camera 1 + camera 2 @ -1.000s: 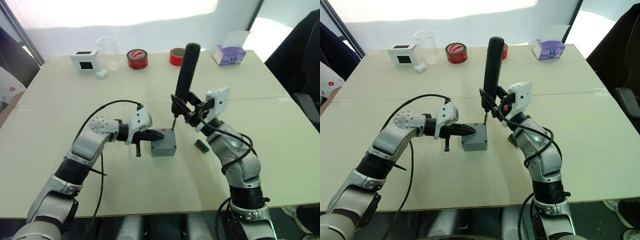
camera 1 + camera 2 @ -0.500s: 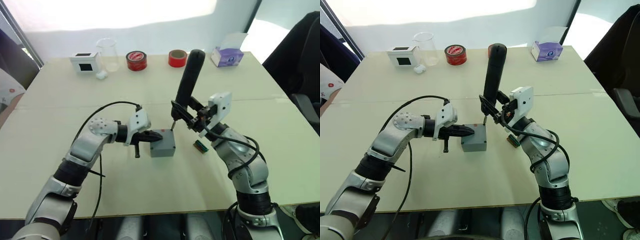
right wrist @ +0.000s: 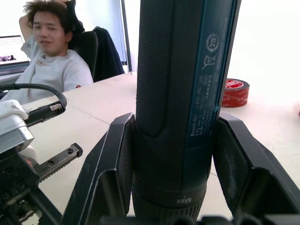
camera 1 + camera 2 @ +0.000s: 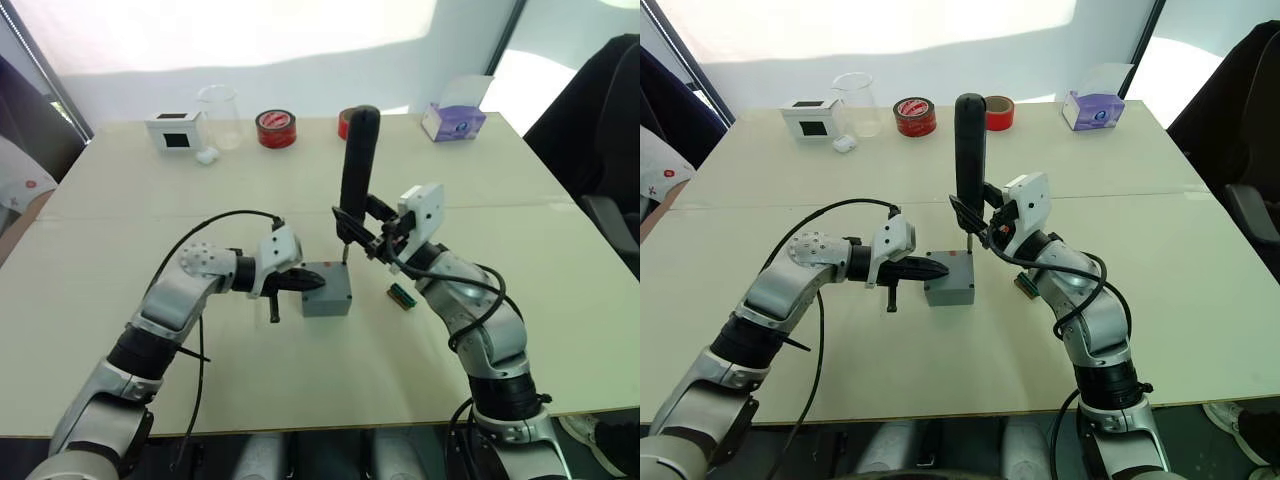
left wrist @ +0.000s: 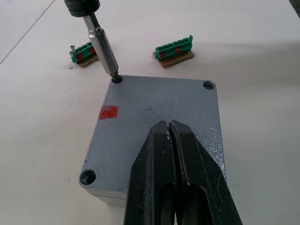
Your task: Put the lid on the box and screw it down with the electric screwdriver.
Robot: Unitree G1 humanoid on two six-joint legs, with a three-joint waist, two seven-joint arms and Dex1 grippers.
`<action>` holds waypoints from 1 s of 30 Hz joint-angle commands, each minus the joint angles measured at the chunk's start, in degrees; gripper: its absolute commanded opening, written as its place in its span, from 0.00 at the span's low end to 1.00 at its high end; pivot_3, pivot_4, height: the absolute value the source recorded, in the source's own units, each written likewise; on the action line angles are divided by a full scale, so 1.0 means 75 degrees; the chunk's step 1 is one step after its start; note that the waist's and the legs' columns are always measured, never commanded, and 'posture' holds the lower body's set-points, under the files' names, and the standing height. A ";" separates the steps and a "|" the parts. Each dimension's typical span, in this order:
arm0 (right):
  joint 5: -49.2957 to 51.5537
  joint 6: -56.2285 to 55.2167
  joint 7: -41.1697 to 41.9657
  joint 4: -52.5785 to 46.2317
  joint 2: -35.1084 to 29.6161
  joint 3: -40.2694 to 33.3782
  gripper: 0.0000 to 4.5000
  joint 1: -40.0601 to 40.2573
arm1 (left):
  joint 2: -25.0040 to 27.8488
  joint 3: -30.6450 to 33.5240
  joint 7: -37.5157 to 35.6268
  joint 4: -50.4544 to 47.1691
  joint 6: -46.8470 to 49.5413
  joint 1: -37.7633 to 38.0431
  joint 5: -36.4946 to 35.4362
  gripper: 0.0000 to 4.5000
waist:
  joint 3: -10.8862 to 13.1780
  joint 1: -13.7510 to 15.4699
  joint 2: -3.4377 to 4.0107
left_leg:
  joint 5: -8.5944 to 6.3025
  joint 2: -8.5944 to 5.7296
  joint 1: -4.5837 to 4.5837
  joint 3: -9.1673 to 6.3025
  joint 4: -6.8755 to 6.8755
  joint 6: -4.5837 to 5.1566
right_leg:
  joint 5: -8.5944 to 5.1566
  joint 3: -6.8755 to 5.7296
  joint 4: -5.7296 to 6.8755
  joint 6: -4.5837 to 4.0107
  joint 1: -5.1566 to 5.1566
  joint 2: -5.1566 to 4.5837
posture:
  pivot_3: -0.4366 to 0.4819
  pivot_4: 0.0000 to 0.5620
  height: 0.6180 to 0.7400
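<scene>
The gray box sits mid-table with the lid lying flat on top, a red mark near one corner hole. My left gripper is shut, its fingertips resting on the lid's top; it grasps nothing. The black electric screwdriver stands nearly upright, held low on its body by my right gripper, whose fingers clamp both sides of it. Its metal bit is seated in the lid's far corner hole.
Two green terminal blocks lie just to the right of the box. Along the far edge stand a white box with a black panel, a glass beaker, red tape rolls and a purple tissue box. A person sits beyond the table.
The screwdriver has swung from a tilt toward upright, its bit staying at the lid's far corner. The left gripper has stayed on the lid. The camera has shifted slightly.
</scene>
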 commanded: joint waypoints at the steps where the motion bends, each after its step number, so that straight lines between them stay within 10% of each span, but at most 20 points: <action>1: -0.0270 0.0259 0.0086 0.0796 0.0014 0.0390 0.41 0.0538 | 0.0112 -0.0100 -0.0011 -0.0063 0.0147 0.0115 0.0131 0.00 | -0.0013 0.0001 -0.0005 | 0.0000 0.0004 0.0004 -0.0001 0.0000 0.0000 | 0.0000 -0.0001 -0.0001 -0.0001 0.0005 0.0000 | 0.48 0.27 1.00; 30: -0.0065 0.0186 0.0088 0.0525 0.0113 0.0045 0.41 0.0944 | 0.0081 -0.0201 -0.0101 -0.0002 0.0096 0.0094 0.0247 0.00 | -0.0066 -0.0001 -0.0011 | -0.0004 0.0028 0.0089 0.0007 -0.0071 0.0003 | -0.0009 0.0000 -0.0045 -0.0013 0.0037 -0.0007 | 0.48 0.27 1.00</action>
